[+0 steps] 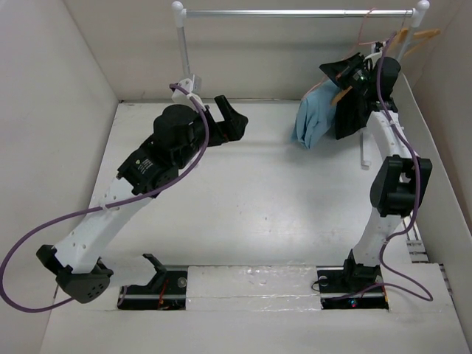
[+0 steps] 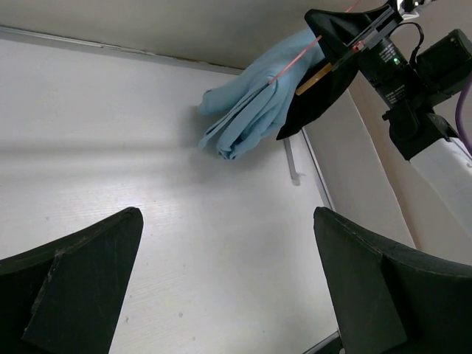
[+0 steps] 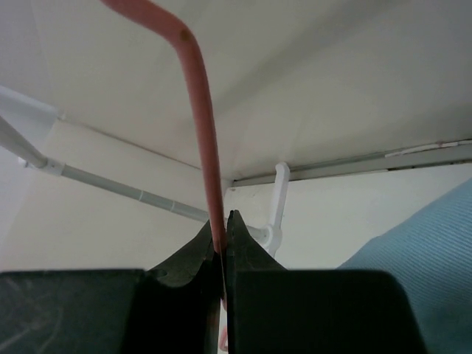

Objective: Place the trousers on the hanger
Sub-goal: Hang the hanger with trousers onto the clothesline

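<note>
The light blue trousers (image 1: 313, 118) hang folded over a pink wire hanger at the back right, their lower end just above the table. They also show in the left wrist view (image 2: 247, 110) and at the edge of the right wrist view (image 3: 420, 251). My right gripper (image 1: 352, 72) is shut on the hanger's pink wire hook (image 3: 200, 125) and holds it up below the rail; in its own view the gripper (image 3: 223, 221) pinches the wire. My left gripper (image 1: 234, 116) is open and empty over the back middle of the table, left of the trousers (image 2: 228, 251).
A silver rail (image 1: 295, 12) on white posts runs across the back; it also shows in the right wrist view (image 3: 110, 188). Wooden hangers (image 1: 411, 35) hang at its right end. The rack's white foot (image 1: 363, 151) lies on the table below the trousers. White walls enclose the table.
</note>
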